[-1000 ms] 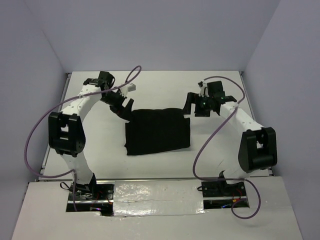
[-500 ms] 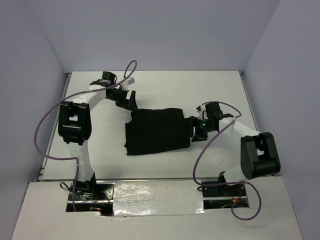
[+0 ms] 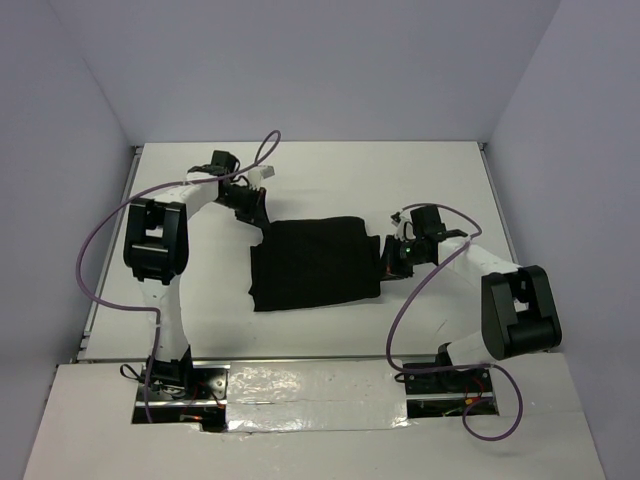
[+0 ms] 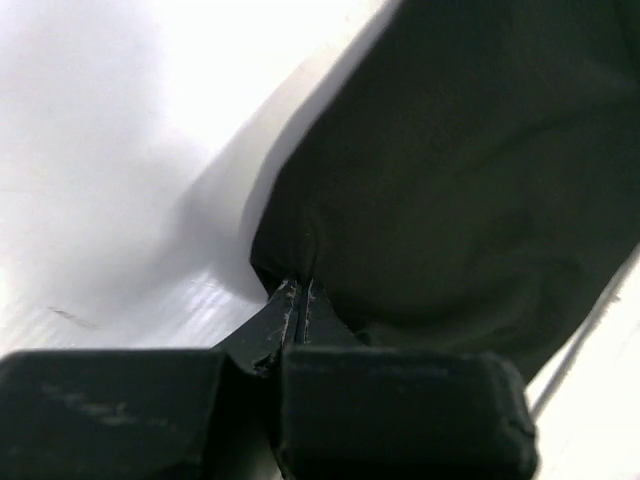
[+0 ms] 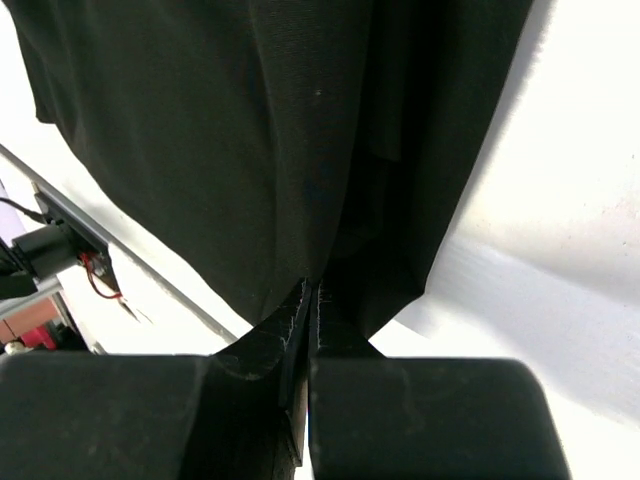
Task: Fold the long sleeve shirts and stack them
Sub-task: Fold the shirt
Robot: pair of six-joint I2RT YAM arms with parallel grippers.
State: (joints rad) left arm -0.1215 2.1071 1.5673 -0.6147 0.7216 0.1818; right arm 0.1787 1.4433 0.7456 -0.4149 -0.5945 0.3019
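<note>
black shirt folded flat – rectangle, mid-table

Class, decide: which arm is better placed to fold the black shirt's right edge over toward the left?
Right. The right end effector is shut on the shirt at its right edge. The left end effector pinches the far-left corner, so it would likely only anchor.

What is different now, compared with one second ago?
The left gripper shut on the far left corner of the shirt. The right gripper moved nearer along the shirt's right edge and shut on it. The shirt stayed folded, in the same place.
</note>
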